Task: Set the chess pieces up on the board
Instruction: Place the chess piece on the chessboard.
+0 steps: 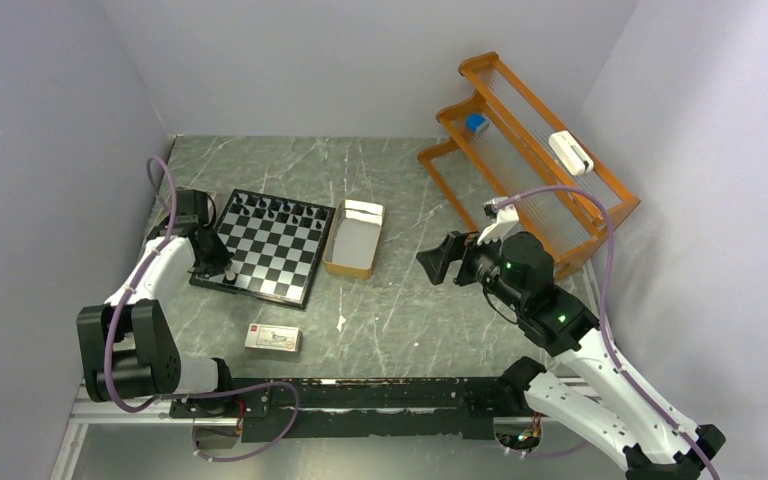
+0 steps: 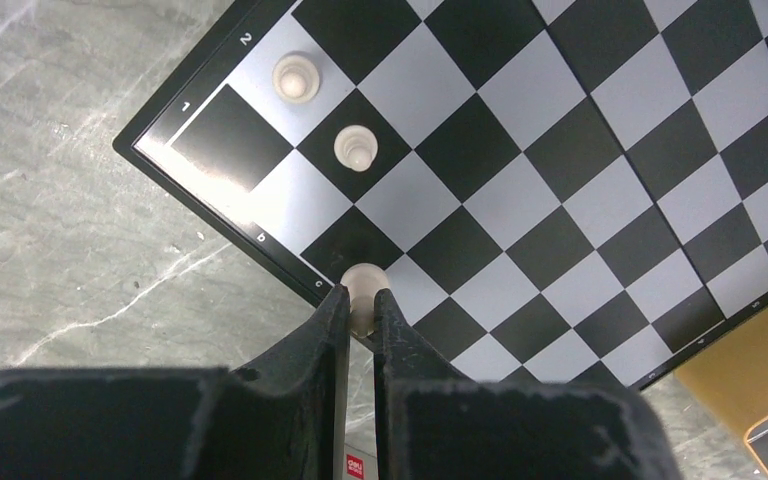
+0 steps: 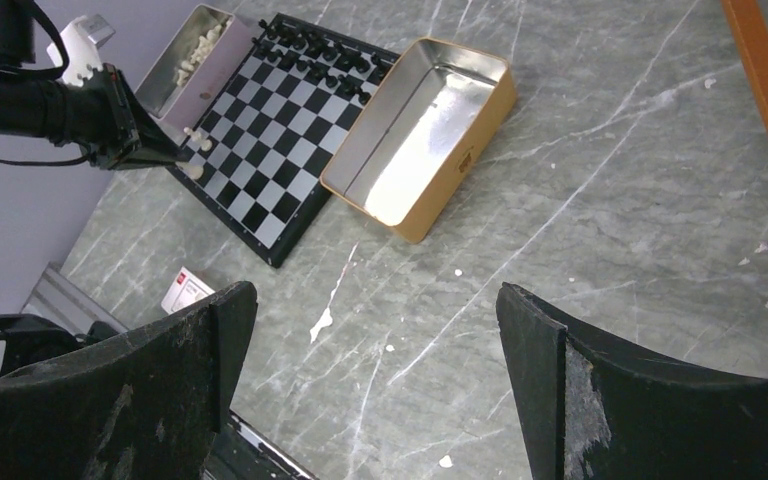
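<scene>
Left fingers [image 2: 317, 345] pinch a pale, round-headed piece [image 2: 365, 284].

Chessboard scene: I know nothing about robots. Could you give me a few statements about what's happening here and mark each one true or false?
1. The left gripper pinches a pale piece at the edge of the board. True.
2. The right gripper holds a black piece. False: it is open and empty, above the table.
3. The far side of the board is lined with black pieces. True.
4. The tan box beside the board is full of pieces. False: its shiny inside looks empty.
5. Near the board's corner stand two other pale pieces. True.
</scene>
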`<state>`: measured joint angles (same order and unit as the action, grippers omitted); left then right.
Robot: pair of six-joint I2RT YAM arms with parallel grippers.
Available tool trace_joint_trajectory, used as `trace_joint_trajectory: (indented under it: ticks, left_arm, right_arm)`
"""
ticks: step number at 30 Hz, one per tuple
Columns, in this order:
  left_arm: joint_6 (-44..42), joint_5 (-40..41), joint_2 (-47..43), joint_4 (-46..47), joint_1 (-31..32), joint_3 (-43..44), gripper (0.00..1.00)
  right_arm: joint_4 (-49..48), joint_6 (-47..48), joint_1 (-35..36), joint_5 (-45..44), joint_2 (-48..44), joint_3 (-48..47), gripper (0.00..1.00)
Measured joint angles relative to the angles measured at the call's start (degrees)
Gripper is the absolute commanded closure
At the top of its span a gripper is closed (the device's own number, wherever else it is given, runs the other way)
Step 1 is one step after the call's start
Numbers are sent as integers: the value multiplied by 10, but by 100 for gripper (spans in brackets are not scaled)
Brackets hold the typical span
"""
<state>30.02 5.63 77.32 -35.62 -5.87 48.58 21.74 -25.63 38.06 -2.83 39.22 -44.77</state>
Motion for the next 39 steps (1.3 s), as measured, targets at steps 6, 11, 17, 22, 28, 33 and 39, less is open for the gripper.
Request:
trace_joint_trajectory:
  ticks: [6,11,17,22,28,33,39]
  left_arm:
    - [0,7,2,19,4,-7,89]
    - [0,19,7,23,17,-9,87]
    - [0,36,10,24,28,-9,87]
    - [0,51,10,24,36,-9,87]
    - [0,59,18,24,41,-9,87]
    - [0,63,19,24,42,-9,86]
    - [0,67,27,24,42,-9,85]
  right_arm:
    - [1,0,0,-2,-3,4,5]
    - [4,0,0,-6,-3,4,5]
    - [5,0,0,-5,-3,4,5]
    - [7,0,0,-6,-9,4,5]
    - [9,0,0,-6,-14,4,5]
    - [15,0,0,-8,-17,4,5]
    - [19,1,0,-10,-21,4,5]
